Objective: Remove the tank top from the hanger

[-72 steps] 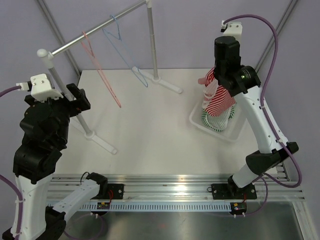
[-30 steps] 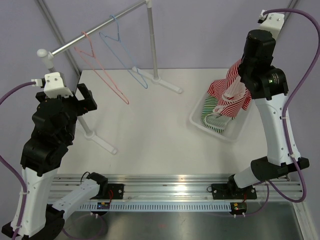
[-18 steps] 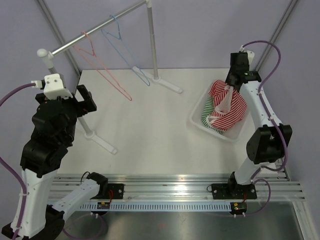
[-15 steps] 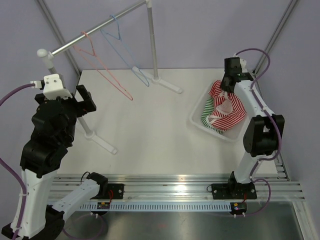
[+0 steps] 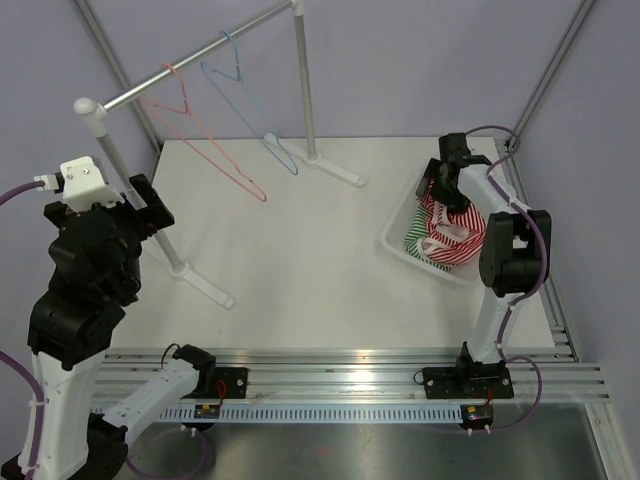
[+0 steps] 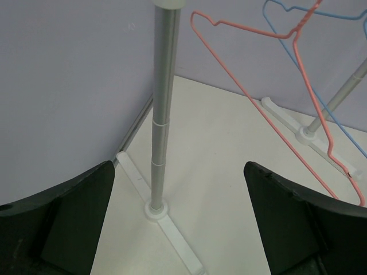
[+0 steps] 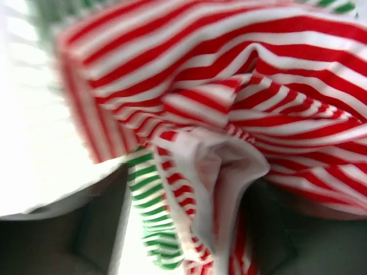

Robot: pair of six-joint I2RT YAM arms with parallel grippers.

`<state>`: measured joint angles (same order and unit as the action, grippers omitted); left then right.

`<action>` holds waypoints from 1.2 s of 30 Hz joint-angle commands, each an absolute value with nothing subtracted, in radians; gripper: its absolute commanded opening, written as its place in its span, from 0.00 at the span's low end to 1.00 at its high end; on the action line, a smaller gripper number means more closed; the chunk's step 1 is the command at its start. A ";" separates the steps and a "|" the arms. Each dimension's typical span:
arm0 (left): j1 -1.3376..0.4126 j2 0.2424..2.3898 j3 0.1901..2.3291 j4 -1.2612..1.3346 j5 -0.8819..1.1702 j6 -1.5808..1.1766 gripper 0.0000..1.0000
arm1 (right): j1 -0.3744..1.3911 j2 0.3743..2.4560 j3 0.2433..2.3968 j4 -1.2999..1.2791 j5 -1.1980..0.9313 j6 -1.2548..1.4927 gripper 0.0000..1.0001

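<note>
The red-and-white striped tank top (image 5: 452,226) lies bunched in the white bin (image 5: 398,250) at the right of the table, off any hanger. My right gripper (image 5: 446,182) hovers low over the bin's far end. In the right wrist view the tank top (image 7: 229,74) fills the frame, and my right gripper (image 7: 200,235) stands open with a fold of it lying loose between the dark fingers. A bare pink hanger (image 5: 200,140) and a bare blue hanger (image 5: 250,110) hang on the rail. My left gripper (image 5: 150,205) is open and empty beside the rack post.
A green-and-white striped garment (image 5: 414,240) lies under the tank top in the bin. The clothes rack's near post (image 6: 159,143) and foot (image 5: 205,285) stand right before the left gripper (image 6: 178,166). The far post (image 5: 305,90) stands at the table's back.
The right arm has come down from high above the bin, lowering the tank top into it, and its jaws have opened. The left arm has shifted slightly left.
</note>
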<state>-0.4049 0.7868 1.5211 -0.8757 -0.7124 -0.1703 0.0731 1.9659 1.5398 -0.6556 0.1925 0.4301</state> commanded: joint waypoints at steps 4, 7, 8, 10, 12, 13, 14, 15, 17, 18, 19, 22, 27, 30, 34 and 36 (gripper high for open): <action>-0.407 0.785 1.439 -0.867 -0.804 -0.224 0.99 | 0.071 1.778 1.741 -0.771 0.199 0.400 1.00; -0.407 0.802 1.407 -0.870 -0.775 -0.247 0.99 | 0.071 1.704 1.767 -0.805 0.184 0.364 1.00; -0.405 0.808 1.402 -0.871 -0.755 -0.253 0.99 | 0.072 1.656 1.767 -0.807 0.163 0.335 0.99; -0.397 0.828 1.393 -0.880 -0.715 -0.265 0.99 | 0.080 1.593 1.747 -0.799 0.152 0.302 0.99; -0.388 0.845 1.391 -0.896 -0.686 -0.275 0.99 | 0.103 1.493 1.730 -0.798 0.150 0.247 1.00; -0.385 0.850 1.388 -0.900 -0.669 -0.279 0.99 | 0.112 1.464 1.727 -0.814 0.152 0.230 1.00; -0.374 0.865 1.387 -0.910 -0.643 -0.284 0.99 | 0.126 1.409 1.727 -0.827 0.156 0.195 0.99; -0.371 0.867 1.384 -0.908 -0.626 -0.285 0.99 | 0.136 1.384 1.730 -0.844 0.163 0.180 0.99; -0.364 0.862 1.355 -0.887 -0.585 -0.268 0.99 | 0.146 1.324 1.739 -0.906 0.190 0.169 1.00; -0.362 0.855 1.341 -0.874 -0.574 -0.258 0.99 | 0.158 1.306 1.741 -0.949 0.190 0.166 0.99; -0.357 0.847 1.316 -0.856 -0.548 -0.249 0.99 | 0.166 1.263 1.738 -0.966 0.189 0.164 0.99; -0.357 0.821 1.292 -0.845 -0.543 -0.233 0.99 | 0.183 1.165 1.692 -1.020 0.199 0.169 1.00; -0.356 0.770 1.256 -0.856 -0.543 -0.212 0.99 | 0.184 1.017 1.577 -1.062 0.207 0.126 0.99; -0.356 0.744 1.233 -0.854 -0.546 -0.196 0.99 | 0.183 0.927 1.494 -1.068 0.207 0.097 1.00; -0.356 0.701 1.217 -0.859 -0.560 -0.175 0.99 | 0.183 0.868 1.439 -1.100 0.232 0.081 0.99; -0.356 0.695 1.212 -0.864 -0.568 -0.166 0.99 | 0.183 0.859 1.413 -1.104 0.245 0.072 0.99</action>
<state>-0.3607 0.7055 1.2270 -0.8997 -0.5610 -0.2012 0.1768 0.8616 1.4448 -1.0943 0.2070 0.1123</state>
